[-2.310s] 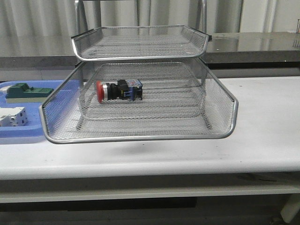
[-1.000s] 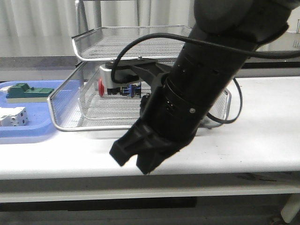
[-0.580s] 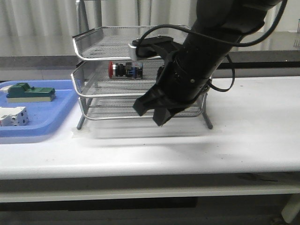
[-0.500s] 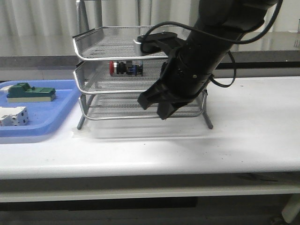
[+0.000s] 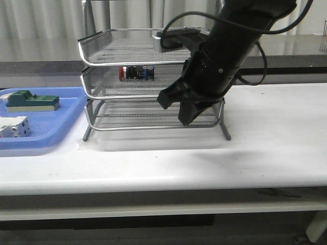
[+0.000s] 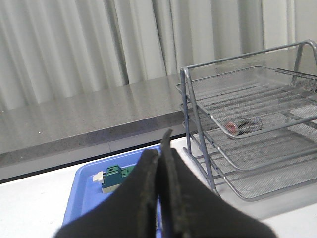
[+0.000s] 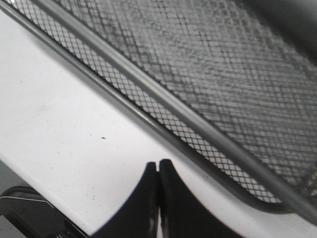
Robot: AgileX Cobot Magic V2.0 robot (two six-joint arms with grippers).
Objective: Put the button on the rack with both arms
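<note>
The button (image 5: pixel 135 72), with its red head to the left, lies in the middle tray of the silver wire-mesh rack (image 5: pixel 102 56). The middle tray is pushed in, level with the other tiers. My right gripper (image 5: pixel 177 108) is shut and empty, just in front of the rack's right half at bottom-tray height; its arm hides part of the rack. In the right wrist view the shut gripper (image 7: pixel 158 166) hangs over white table next to a tray rim (image 7: pixel 148 94). My left gripper (image 6: pixel 159 148) is shut and empty, left of the rack (image 6: pixel 198 129); the button (image 6: pixel 242 124) shows there too.
A flat blue tray (image 5: pixel 36 140) at the table's left holds a green block (image 5: pixel 30 100) and a white blocky component (image 5: pixel 13 126); the tray (image 6: pixel 84 183) and green block (image 6: pixel 115 176) also show in the left wrist view. A grey counter (image 5: pixel 286 48) runs behind the table.
The middle tray, pulled far out earlier, has slid back into the rack with the button in it. My right arm came in front and has since lifted a little up and to the right.
</note>
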